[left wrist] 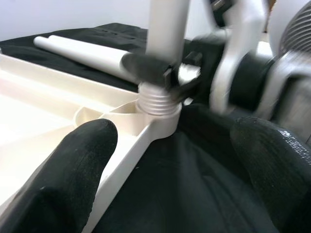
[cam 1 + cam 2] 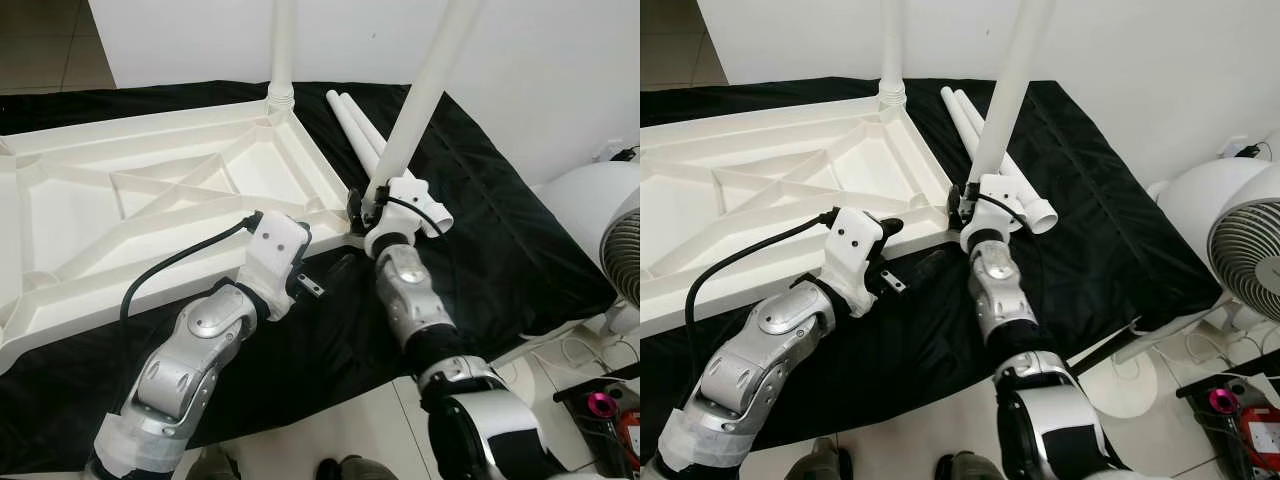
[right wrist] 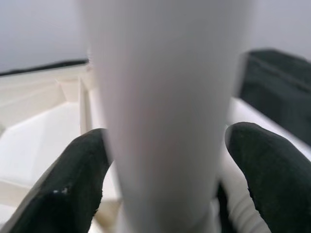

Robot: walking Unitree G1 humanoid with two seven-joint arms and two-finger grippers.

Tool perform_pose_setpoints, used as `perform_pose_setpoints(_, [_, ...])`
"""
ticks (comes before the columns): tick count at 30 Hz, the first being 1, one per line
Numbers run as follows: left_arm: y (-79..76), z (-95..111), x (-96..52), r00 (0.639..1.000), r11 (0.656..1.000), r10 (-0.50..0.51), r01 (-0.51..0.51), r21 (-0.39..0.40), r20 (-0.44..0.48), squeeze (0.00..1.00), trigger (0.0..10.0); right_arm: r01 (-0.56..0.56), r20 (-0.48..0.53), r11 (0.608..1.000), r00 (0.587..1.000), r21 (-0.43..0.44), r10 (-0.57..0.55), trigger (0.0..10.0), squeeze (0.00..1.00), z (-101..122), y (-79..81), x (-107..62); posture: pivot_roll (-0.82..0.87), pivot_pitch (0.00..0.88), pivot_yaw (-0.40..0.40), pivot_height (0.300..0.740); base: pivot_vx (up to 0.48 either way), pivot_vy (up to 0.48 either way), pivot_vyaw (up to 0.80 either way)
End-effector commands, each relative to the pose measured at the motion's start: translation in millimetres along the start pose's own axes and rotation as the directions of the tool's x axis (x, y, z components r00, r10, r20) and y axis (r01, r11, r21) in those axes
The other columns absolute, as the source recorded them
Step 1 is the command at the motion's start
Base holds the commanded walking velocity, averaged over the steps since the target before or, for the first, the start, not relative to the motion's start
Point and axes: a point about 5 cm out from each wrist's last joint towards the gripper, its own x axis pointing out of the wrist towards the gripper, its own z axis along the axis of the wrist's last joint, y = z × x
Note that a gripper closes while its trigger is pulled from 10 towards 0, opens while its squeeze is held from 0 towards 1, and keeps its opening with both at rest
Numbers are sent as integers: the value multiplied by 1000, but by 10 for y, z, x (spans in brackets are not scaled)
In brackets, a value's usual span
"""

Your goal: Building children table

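right gripper [image 2: 368, 208] clasps the white table leg [image 2: 425, 90], upright and leaning right, at the overturned tabletop's [image 2: 150, 200] near-right corner; left gripper [image 2: 335, 272] spread nearby.

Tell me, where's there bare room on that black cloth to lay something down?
The black cloth lies bare between the spare legs and the fan, also beneath the tabletop edge. It's crowded at the near corner, where the right gripper holds a leg.

White plastic tabletop [image 2: 150, 200] lying upside down, ribbed underside up, on black cloth, one white leg [image 2: 283, 50] upright in its far corner socket, another leg [image 2: 425, 90] tilted at the near corner, two loose legs [image 2: 352, 125] lying beside it
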Motion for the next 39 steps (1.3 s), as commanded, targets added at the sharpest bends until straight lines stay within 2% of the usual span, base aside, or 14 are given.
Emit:
perform_pose_setpoints(1, [-18, -16, 8, 1000, 1000, -12, 12, -1, -11, 0, 10000, -42, -6, 999, 999, -8, 42, 10000, 404, -4, -70, -33, 12, 76, -92, 740, 0, 0, 0])
perform_pose_setpoints(3, [-18, -16, 8, 1000, 1000, -12, 12, -1, -11, 0, 10000, -42, -6, 999, 999, -8, 42, 10000, 404, -4, -70, -33, 12, 76, -92, 740, 0, 0, 0])
perform_pose_setpoints(4, [-27, -17, 17, 1000, 1000, -18, 18, -1, -12, 0, 10000, -96, -10, 995, 995, -28, 96, 10000, 0, 8, -125, -37, 10, 73, -89, 740, 0, 0, 0])
perform_pose_setpoints(5, [-27, -17, 17, 1000, 1000, -18, 18, -1, -12, 0, 10000, -96, -10, 995, 995, -28, 96, 10000, 0, 8, -125, -37, 10, 73, -89, 740, 0, 0, 0])
perform_pose_setpoints(6, [-49, -22, 32, 999, 999, -32, 32, 2, -16, 0, 10000, -204, -35, 977, 979, -68, 202, 10000, 0, 5, -209, -35, 9, 72, -86, 740, 0, 0, 0])
perform_pose_setpoints(7, [-58, -24, 38, 999, 999, -38, 38, 2, -17, 0, 10000, -246, -48, 966, 969, -83, 243, 10000, 0, 0, -237, -35, 9, 72, -86, 740, 0, 0, 0])
perform_pose_setpoints(8, [-58, -24, 38, 999, 999, -38, 38, 2, -17, 0, 10000, -246, -48, 966, 969, -83, 243, 10000, 0, 0, -237, -35, 9, 72, -86, 740, 0, 0, 0])
perform_pose_setpoints(13, [-79, -31, 64, 998, 998, -60, 60, 12, -28, 0, 10000, -417, -120, 902, 907, -114, 404, 10000, 0, -12, -284, 6, 12, 58, -75, 740, 0, 0, 0])
perform_pose_setpoints(23, [-119, -34, 99, 996, 996, -83, 84, 39, -37, 0, 10000, -529, -176, 840, 844, -117, 507, 10000, 0, 40, -213, 119, 22, 51, -71, 740, 0, 0, 0])
perform_pose_setpoints(30, [-123, -16, 114, 996, 996, -84, 85, 40, -30, 0, 10000, -537, -204, 836, 836, -117, 509, 10000, 0, 39, -213, 152, 26, 54, -76, 740, 0, 0, 0])
perform_pose_setpoints(31, [-120, -13, 112, 996, 996, -80, 81, 41, -28, 0, 10000, -522, -231, 845, 842, -117, 488, 3451, 0, 14, -243, 156, 30, 54, -81, 740, 0, 0, 0])
perform_pose_setpoints(33, [-118, -12, 111, 997, 996, -78, 79, 41, -27, 0, 10000, -516, -240, 849, 843, -115, 481, 3451, 0, 4, -256, 154, 31, 54, -82, 740, 0, 0, 0])
perform_pose_setpoints(34, [-115, -9, 108, 997, 996, -75, 76, 41, -26, 0, 10000, -509, -246, 854, 846, -110, 473, 0, 0, -11, -268, 148, 32, 54, -83, 740, 0, 0, 0])
perform_pose_setpoints(39, [-107, -4, 102, 997, 997, -69, 70, 40, -24, 0, 10000, -499, -255, 862, 848, -89, 464, 0, 0, -51, -290, 127, 33, 55, -84, 740, 0, 0, 0])
